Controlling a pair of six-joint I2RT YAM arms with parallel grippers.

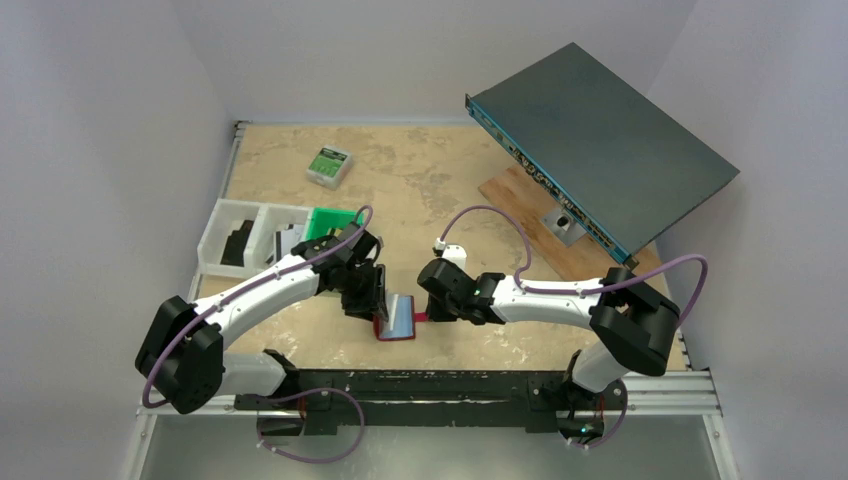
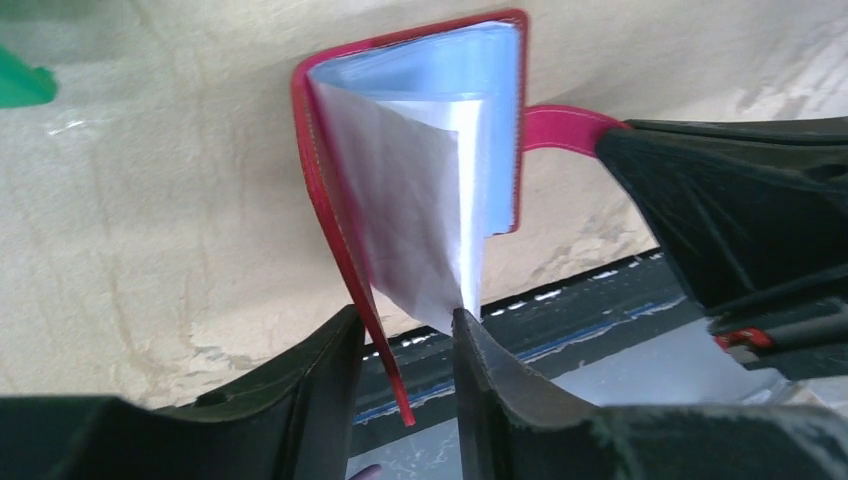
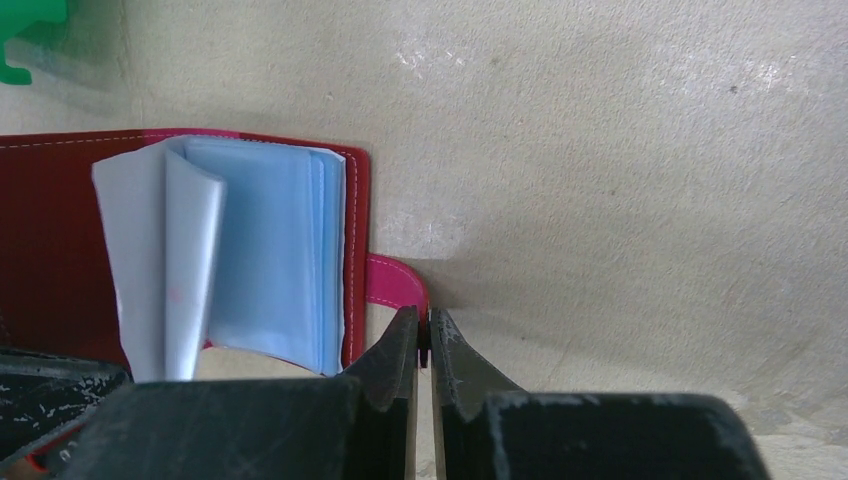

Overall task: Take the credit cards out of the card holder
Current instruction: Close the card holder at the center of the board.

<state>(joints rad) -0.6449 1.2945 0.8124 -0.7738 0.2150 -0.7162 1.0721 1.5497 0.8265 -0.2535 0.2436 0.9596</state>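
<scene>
The red card holder (image 1: 395, 320) lies open near the table's front edge, between both grippers. Its pale blue pockets (image 2: 440, 80) fan upward. No credit cards show; whether any sit inside the pockets I cannot tell. My right gripper (image 3: 423, 325) is shut on the pink snap tab (image 3: 395, 285) at the holder's right side. My left gripper (image 2: 408, 325) is open, its jaws apart around the raised red cover edge (image 2: 350, 260). A pale pocket leaf (image 2: 400, 220) touches its right finger. In the top view the left gripper (image 1: 372, 300) is just left of the holder, the right gripper (image 1: 430, 310) just right of it.
A green bin (image 1: 330, 222) and a white divided tray (image 1: 240, 235) stand behind the left arm. A green-and-white box (image 1: 328, 165) lies at the back. A dark flat device (image 1: 600, 150) leans over a wooden board (image 1: 530, 200) at the right. The black rail (image 1: 450, 385) borders the front edge.
</scene>
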